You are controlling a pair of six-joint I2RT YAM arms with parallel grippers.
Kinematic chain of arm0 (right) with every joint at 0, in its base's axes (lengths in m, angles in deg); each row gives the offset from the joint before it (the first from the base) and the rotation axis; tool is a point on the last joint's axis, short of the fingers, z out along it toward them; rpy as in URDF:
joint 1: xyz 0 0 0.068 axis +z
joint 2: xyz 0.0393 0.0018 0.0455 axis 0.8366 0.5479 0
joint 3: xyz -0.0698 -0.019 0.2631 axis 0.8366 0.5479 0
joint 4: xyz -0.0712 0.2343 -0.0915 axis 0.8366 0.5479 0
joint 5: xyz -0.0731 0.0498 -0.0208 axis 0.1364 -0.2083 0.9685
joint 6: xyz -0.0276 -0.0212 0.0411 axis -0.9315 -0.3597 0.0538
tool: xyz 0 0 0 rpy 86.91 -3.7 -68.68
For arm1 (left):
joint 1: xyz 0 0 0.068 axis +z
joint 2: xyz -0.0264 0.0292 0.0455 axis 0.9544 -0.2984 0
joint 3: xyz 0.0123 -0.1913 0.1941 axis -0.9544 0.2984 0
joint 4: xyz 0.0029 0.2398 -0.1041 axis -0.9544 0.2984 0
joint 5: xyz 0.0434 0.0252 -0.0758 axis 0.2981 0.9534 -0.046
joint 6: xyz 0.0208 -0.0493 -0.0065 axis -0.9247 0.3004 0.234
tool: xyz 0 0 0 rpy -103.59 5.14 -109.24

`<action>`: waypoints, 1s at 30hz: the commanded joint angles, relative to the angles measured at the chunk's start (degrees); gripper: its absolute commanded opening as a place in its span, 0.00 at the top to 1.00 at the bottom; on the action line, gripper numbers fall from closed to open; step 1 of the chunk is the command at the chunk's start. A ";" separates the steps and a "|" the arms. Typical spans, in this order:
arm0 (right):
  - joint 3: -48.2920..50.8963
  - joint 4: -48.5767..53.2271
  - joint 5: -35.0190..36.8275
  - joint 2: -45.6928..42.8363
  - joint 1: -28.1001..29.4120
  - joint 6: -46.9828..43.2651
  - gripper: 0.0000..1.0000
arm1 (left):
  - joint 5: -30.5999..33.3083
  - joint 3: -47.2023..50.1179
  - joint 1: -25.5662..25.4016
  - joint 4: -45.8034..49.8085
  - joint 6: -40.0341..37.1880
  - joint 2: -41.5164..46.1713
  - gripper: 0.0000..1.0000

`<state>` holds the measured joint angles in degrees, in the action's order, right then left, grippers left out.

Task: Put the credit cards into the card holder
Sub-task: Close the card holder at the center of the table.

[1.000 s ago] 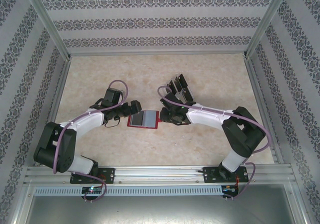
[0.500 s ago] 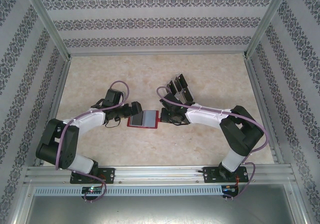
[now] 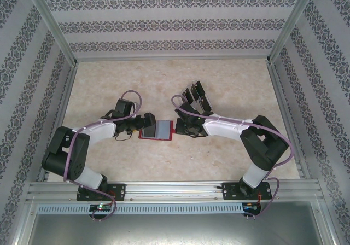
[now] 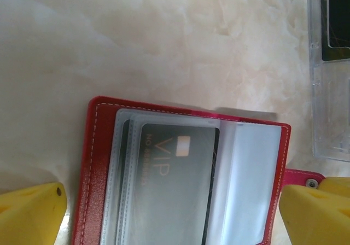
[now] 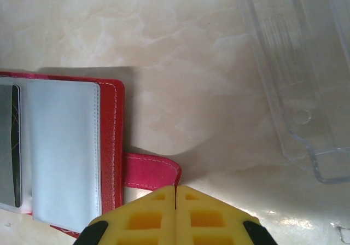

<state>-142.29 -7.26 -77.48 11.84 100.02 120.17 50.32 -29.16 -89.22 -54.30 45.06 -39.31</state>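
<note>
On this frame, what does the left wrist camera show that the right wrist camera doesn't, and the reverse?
Left wrist: the open left end effector straddling the card holder, a VIP credit card readable in its sleeve, and a black card in the clear rack. Right wrist: the shut right end effector at the snap tab, plus an empty stretch of rack. Both: card holder, rack, marble table.

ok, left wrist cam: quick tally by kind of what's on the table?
Red card holder: 1
Clear plastic rack: 1
Black cards: 2 clearly seen, one pocketed in the holder, one in the rack
Total: 4
</note>
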 commanded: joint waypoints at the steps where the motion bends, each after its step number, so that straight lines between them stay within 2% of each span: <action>1: 0.73 -0.99 -1.50 0.10 -0.06 -0.41 1.00 | -5.22 0.55 -1.64 -4.68 1.80 2.03 0.00; 14: 2.49 -4.21 -4.13 -0.39 0.00 -1.27 1.00 | -6.45 1.69 -6.33 -11.69 9.27 8.13 0.00; 23: 4.91 -4.68 -4.11 -2.79 -0.44 -1.03 1.00 | -2.57 -0.94 -15.13 -17.88 13.16 1.87 0.00; 30: 10.95 -4.63 -3.54 -9.29 -1.36 0.01 1.00 | 0.53 -0.65 -18.52 -22.93 16.39 -0.39 0.00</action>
<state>-133.59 -12.00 -81.02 5.50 99.26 119.85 48.53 -29.09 -106.74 -72.44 58.89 -39.07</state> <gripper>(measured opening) 0.054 0.999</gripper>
